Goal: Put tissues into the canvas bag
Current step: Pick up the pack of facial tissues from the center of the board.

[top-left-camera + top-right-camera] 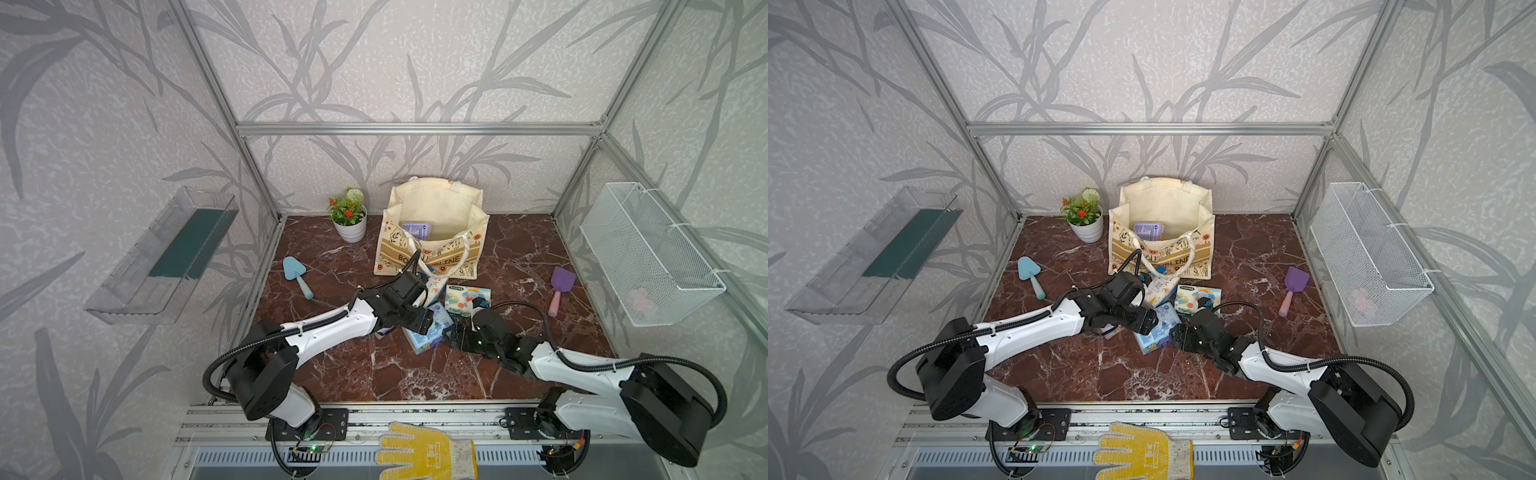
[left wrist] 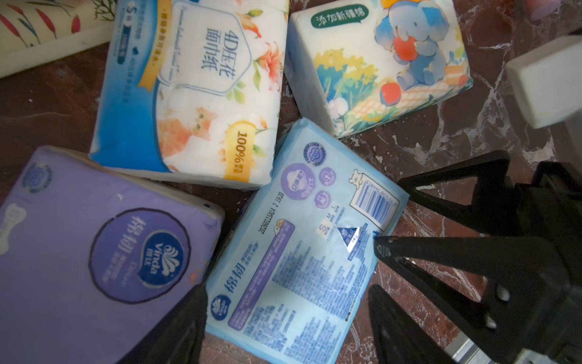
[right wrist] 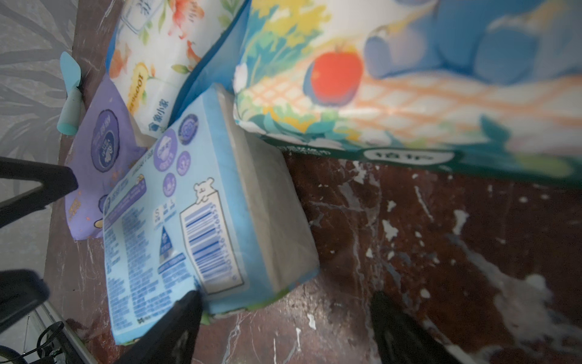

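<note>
The dark marbled surface (image 1: pixel 415 374) is carrying everything. Toward its back the canvas bag (image 1: pixel 392 249) is standing upright with its mouth gaping, which is leaving a clear drop from above. One purple pack (image 1: pixel 417 230) is already lying inside it.

The other tissues in view are lying in a tight cluster just in front of the bag, where both arms are reaching them. The floral pack (image 2: pixel 195 94) is lying nearest the bag, with the elephant pack (image 2: pixel 378 63) just beside it. The second purple pack (image 2: pixel 94 252) is lying nearer the arms. The light-blue pack (image 2: pixel 299 252) is sitting label side up, wedged among those three and touching them.

Both arms are converging on that pack from opposite sides. The left end effector (image 2: pixel 286 293) is hanging over it with its fingers spread wide, one at each long edge, because the pack is broad. Whether the pads are touching the wrap I cannot tell, and it is not lifting anything. The right end effector (image 3: pixel 283 297) is also gaping and holding nothing. One of its fingers is resting at the barcode corner and the other is hovering over bare surface, so it is probably lining up on the pack's thick end.
</note>
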`<state>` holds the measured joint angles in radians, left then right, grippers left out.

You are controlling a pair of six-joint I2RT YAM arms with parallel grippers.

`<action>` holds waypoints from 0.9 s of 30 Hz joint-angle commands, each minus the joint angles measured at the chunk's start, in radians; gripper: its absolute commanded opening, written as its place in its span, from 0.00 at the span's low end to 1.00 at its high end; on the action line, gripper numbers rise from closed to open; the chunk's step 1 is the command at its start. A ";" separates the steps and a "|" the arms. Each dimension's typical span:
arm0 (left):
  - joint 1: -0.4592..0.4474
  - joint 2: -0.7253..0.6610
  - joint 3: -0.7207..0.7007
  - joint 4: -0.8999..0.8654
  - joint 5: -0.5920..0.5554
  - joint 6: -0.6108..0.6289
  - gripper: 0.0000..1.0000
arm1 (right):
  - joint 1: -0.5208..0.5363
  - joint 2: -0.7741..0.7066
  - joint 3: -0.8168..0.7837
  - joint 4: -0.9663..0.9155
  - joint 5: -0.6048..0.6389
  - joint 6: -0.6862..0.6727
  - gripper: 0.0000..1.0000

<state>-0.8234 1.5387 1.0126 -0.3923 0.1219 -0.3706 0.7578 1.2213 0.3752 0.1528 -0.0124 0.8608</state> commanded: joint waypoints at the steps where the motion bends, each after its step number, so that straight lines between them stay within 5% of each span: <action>1: 0.005 0.026 0.030 -0.018 -0.004 -0.004 0.77 | -0.010 0.020 0.010 0.018 -0.019 0.006 0.84; 10: 0.006 0.056 0.006 0.032 -0.023 -0.036 0.76 | -0.045 0.041 -0.016 0.089 -0.058 0.046 0.82; 27: -0.003 0.078 0.010 0.118 0.224 -0.127 0.56 | -0.170 0.029 -0.043 0.129 -0.147 0.083 0.75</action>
<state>-0.8211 1.6276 1.0130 -0.2932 0.2798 -0.4561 0.6041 1.2541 0.3225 0.2916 -0.1482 0.9421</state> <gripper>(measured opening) 0.566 0.747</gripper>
